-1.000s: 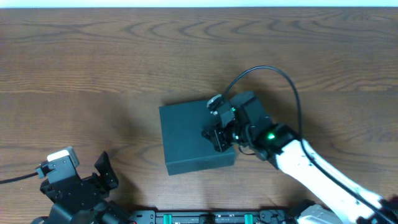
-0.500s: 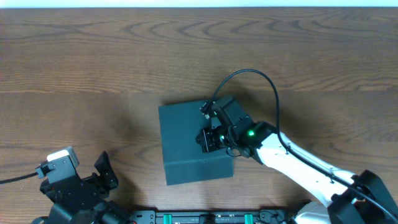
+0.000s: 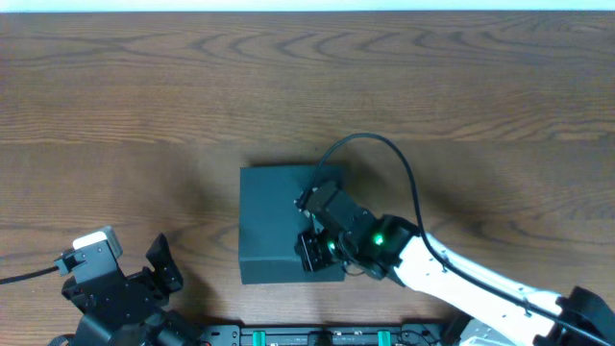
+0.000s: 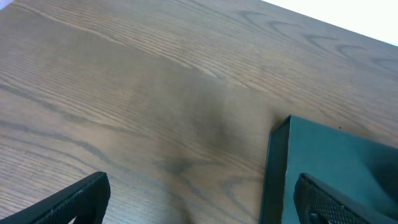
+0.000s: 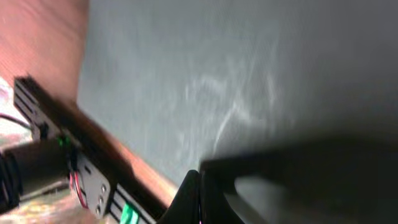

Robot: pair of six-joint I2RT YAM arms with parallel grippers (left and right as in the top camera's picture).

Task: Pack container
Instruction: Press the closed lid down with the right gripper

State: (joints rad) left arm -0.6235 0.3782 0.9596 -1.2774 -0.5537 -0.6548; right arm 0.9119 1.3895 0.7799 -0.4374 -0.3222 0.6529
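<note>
The container [image 3: 269,216], a square dark teal box with its lid down, lies at the table's middle. My right gripper [image 3: 309,252] is shut and rests on the lid near the box's front right corner, holding nothing. In the right wrist view the lid [image 5: 217,74] fills most of the frame, and the shut fingertips of the right gripper [image 5: 200,199] meet at the bottom edge. My left gripper [image 3: 163,269] stays open at the front left, away from the box. The left wrist view shows the box's left corner [image 4: 336,162] past the right one of its spread fingers [image 4: 68,202].
A black rail with green connectors [image 3: 307,336] runs along the table's front edge. The right arm's cable [image 3: 384,144] loops above the box's far right side. Bare wood table [image 3: 115,115] surrounds the box.
My right gripper has slid left and toward the front across the lid. The box has turned squarer to the table and shifted slightly left. The left arm has not moved.
</note>
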